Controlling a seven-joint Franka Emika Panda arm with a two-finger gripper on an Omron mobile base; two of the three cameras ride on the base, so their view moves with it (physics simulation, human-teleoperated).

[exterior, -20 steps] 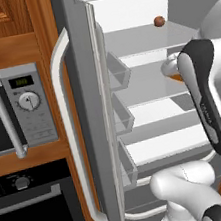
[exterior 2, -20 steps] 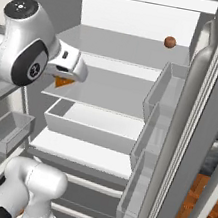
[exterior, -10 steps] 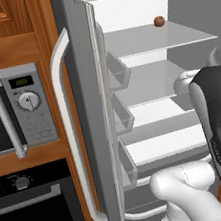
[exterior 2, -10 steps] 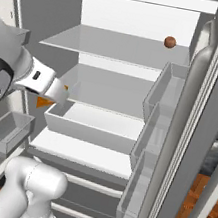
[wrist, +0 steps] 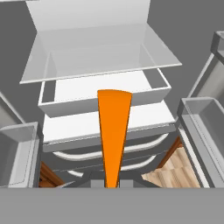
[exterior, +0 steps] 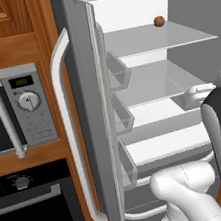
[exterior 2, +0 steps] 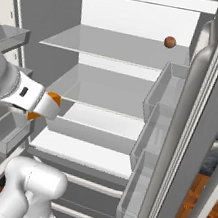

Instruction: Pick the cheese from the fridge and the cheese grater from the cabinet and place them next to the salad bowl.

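In front of the open fridge (exterior 2: 113, 96), just outside its lower left corner, the gripper (exterior 2: 50, 107) is clamped tight on the cheese (wrist: 113, 131). The bright orange wedge sticks out past the white hand as a small orange tip (exterior 2: 53, 98), and from the hand's own camera it rises as a long tapering slab straight up the middle, pointing back at the fridge's drawers. The cheese is off the shelves entirely, carried in the air in front of the fridge's lower white drawer (wrist: 105, 94).

Further in, the glass shelves (exterior 2: 117, 46) of the fridge stand bare apart from a small reddish-brown ball (exterior 2: 169, 41) resting on the top one, near its right end, well above and away from the cheese. The fridge's right door (exterior 2: 194, 126) stands swung wide, its clear bins (exterior 2: 154, 124) stacked one above another. The left door shows its long curved white handle (exterior: 71, 134). Beyond that door, to the fridge's left, a microwave (exterior: 17, 114) sits in wood cabinetry above a black oven (exterior: 34, 205).
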